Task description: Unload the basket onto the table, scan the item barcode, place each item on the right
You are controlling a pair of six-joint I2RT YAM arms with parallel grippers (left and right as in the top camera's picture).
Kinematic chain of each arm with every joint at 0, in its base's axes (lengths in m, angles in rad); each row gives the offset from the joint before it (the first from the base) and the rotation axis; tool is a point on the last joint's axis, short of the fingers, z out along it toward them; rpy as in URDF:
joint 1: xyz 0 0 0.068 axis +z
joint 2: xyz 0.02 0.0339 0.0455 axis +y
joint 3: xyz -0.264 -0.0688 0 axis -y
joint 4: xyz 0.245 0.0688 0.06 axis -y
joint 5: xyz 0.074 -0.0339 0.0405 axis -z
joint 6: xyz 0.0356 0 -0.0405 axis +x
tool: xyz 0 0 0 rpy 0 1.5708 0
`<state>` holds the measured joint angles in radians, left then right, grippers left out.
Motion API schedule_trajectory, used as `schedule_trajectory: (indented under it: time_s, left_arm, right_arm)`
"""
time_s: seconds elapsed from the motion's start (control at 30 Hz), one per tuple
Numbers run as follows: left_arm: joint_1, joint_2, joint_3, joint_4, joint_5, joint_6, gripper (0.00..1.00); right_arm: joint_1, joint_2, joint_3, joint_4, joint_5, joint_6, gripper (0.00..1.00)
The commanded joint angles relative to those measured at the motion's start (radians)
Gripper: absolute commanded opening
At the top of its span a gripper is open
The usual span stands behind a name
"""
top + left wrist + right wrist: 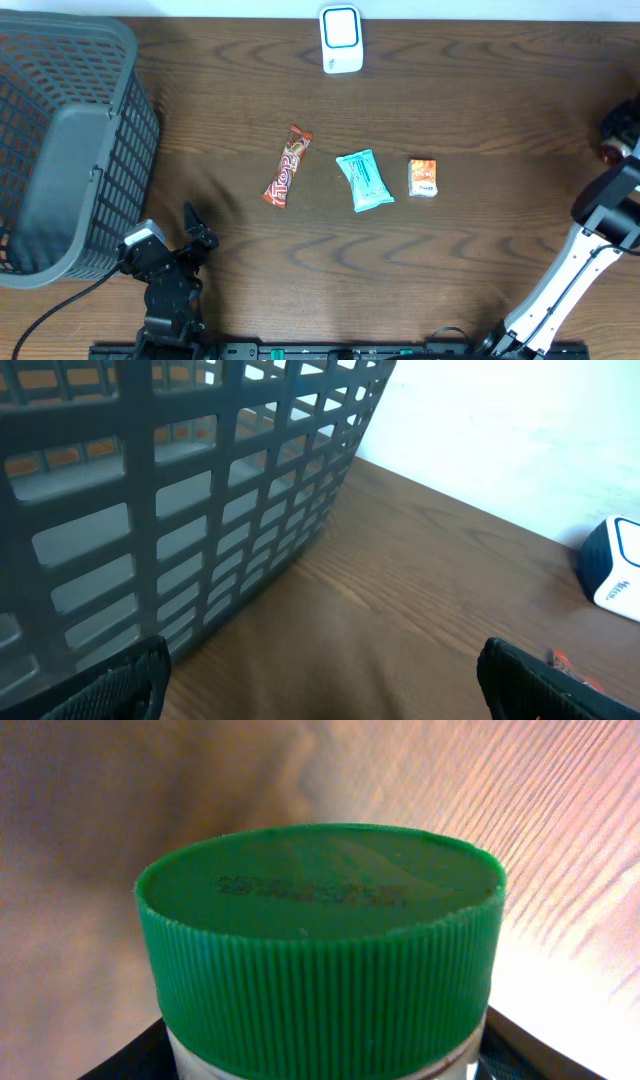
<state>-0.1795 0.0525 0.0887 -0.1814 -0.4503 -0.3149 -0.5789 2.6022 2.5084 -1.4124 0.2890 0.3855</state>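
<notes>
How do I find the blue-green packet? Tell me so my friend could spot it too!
Start at the big grey basket on the left of the wooden table, then look right to the row of three packets in the middle. The teal packet is the middle one, between the candy bar and the small orange packet. It is the only blue-green one.

Overhead straight down; left wrist low, shares basket (120, 150); right wrist close-up.

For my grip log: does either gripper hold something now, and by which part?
The right gripper holds a green-capped container, its fingers on the body just below the cap. The left gripper is open and holds nothing.
</notes>
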Motion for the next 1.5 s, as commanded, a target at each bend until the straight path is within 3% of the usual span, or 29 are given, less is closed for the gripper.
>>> schedule_trajectory:
  time_s: [0.0, 0.13, 0.17, 0.2, 0.43, 0.7, 0.97, 1.13, 1.3, 1.47]
  left_arm:
    - [0.003, -0.002, -0.026, -0.004, -0.006, -0.005, 0.98]
    - [0.003, -0.002, -0.026, -0.004, -0.006, -0.005, 0.98]
    - [0.003, -0.002, -0.026, -0.004, -0.006, -0.005, 0.98]
    - [0.003, -0.002, -0.026, -0.004, -0.006, -0.005, 0.98]
    - [0.003, -0.002, -0.026, -0.004, -0.006, -0.005, 0.98]
    - [0.003, -0.002, -0.026, -0.004, -0.006, -0.005, 0.98]
    - [0.003, -0.002, -0.026, -0.004, -0.006, -0.005, 0.98]
    - [0.003, -0.002, -0.026, -0.004, -0.006, -0.005, 0.98]
    - [0.003, -0.002, -0.026, -0.004, -0.006, -0.005, 0.98]
    - [0.003, -0.002, -0.026, -0.004, -0.006, -0.005, 0.98]
  right_arm:
    - [-0.035, 0.002, -0.095, 0.036, 0.027, -0.001, 0.5]
    - [-0.064, 0.002, -0.135, 0.042, 0.084, -0.001, 0.51]
    - [-0.071, 0.002, -0.135, 0.039, 0.106, -0.001, 0.61]
    - [-0.077, -0.001, -0.133, 0.033, 0.128, -0.001, 0.99]
    - [-0.096, -0.064, -0.081, -0.039, 0.304, -0.018, 0.99]
    - [-0.023, -0.314, -0.047, -0.019, -0.053, 0.01, 0.99]
    - [0.267, -0.499, -0.047, -0.048, -0.163, -0.01, 0.99]
    - [0.482, -0.479, -0.058, -0.06, -0.266, -0.027, 0.99]
    - [0.621, -0.442, -0.082, -0.141, -0.314, -0.15, 0.99]
    - [0.75, -0.428, -0.185, -0.242, -0.317, -0.159, 0.99]
